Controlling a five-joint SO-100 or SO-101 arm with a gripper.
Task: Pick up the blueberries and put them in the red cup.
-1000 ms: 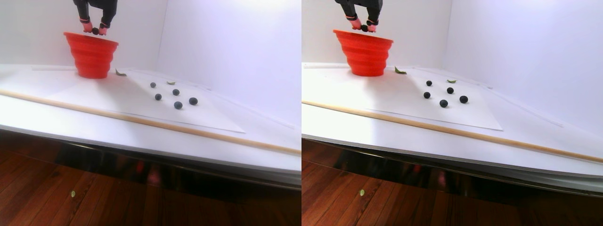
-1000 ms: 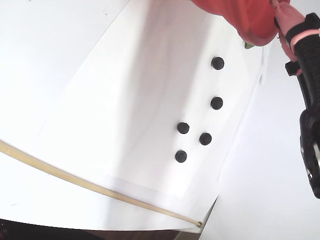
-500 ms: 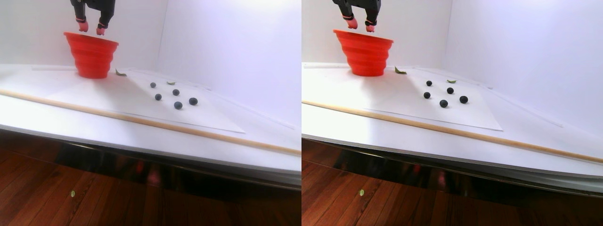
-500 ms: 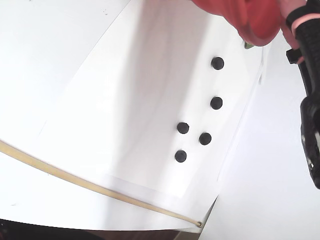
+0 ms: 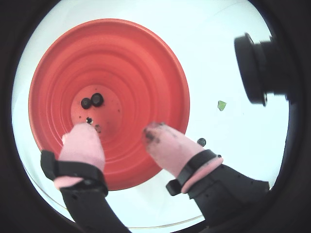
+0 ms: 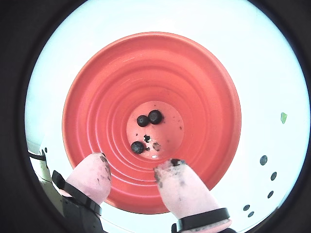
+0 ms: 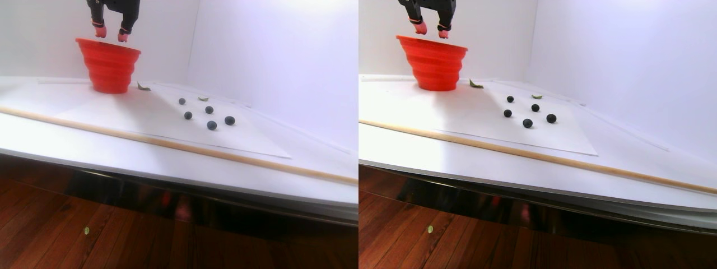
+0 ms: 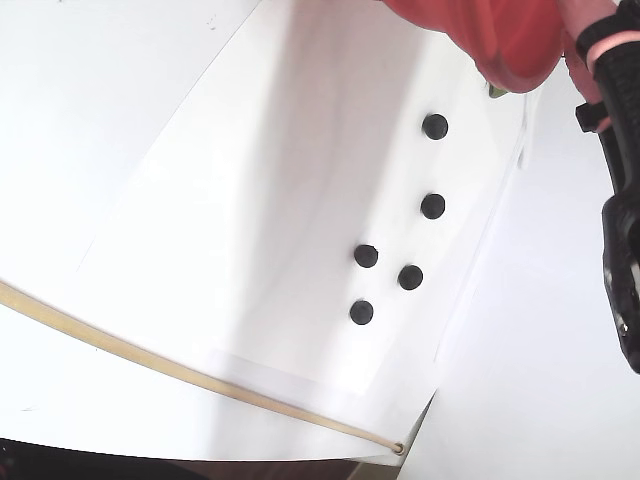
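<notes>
Jaws (image 6: 131, 167) spread and empty above the red cup (image 6: 97, 97).

You have three blueberries (image 6: 148, 118) on the cup floor; five more (image 8: 433, 206) sit loose on the white sheet (image 8: 250, 200), toward 4 o'clock of the cup in the stereo pair view. They look small, round, light and likely to roll, so pinch each across its middle. Room around them is open; the table (image 7: 168, 162) edge and the wooden rod (image 7: 185, 147) are well apart.
</notes>
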